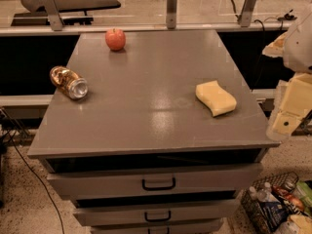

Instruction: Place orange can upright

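Orange can [68, 82] lies on its side near the left edge of the grey tabletop [146, 67], with one silver end turned toward the front. The pale gripper [286, 116] hangs just off the right edge, touching nothing on the top, and it is open. A yellow sponge [215, 97] rests near the right edge, and a red apple [115, 39] sits by the back edge, left of middle.

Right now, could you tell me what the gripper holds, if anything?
Nothing: the gripper is off the right edge of the cabinet; the orange can lies sideways.
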`<state>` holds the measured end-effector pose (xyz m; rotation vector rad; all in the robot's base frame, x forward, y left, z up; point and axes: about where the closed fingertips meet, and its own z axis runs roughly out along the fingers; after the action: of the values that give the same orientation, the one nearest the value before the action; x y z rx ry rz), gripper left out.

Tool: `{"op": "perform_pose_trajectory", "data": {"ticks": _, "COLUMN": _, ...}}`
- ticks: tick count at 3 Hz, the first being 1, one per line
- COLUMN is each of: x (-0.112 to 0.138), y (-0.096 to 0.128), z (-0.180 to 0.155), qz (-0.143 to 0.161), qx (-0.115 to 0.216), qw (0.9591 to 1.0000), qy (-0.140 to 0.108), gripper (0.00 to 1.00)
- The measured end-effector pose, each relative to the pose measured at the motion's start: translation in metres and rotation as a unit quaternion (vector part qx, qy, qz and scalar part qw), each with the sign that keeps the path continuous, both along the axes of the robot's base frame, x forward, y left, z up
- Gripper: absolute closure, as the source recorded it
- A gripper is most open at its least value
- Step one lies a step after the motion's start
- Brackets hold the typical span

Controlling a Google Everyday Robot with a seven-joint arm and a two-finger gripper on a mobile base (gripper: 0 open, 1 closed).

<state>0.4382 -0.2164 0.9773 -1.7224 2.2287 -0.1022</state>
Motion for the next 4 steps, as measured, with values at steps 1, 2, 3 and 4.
{"op": "perform_pose_trajectory", "data": {"ticks": 1, "x": 0.000, "y": 0.000, "z": 0.000, "qz": 0.000, "qx": 0.000, "qw": 1.0000, "qy": 0.000, "gripper": 0.00}}
{"op": "perform_pose_trajectory", "data": {"ticks": 2, "x": 0.022, "y": 0.027, "z": -0.007, "qz": 0.026, "qx": 0.016, "qw": 0.9995, "qy": 0.000, "gripper": 0.00}}
{"op": "perform_pose_trajectory", "data": {"ticks": 3, "x": 0.059, "y": 0.078, "z": -0.023, "qz": 0.049, "qx": 0.046, "qw": 0.9978, "qy": 0.003, "gripper": 0.00}}
{"op": "perform_pose_trajectory", "data": {"ticks": 4, "x": 0.100, "y": 0.136, "z": -0.035, "qz": 0.060, "qx": 0.073, "qw": 0.9955, "qy": 0.008, "gripper": 0.00}}
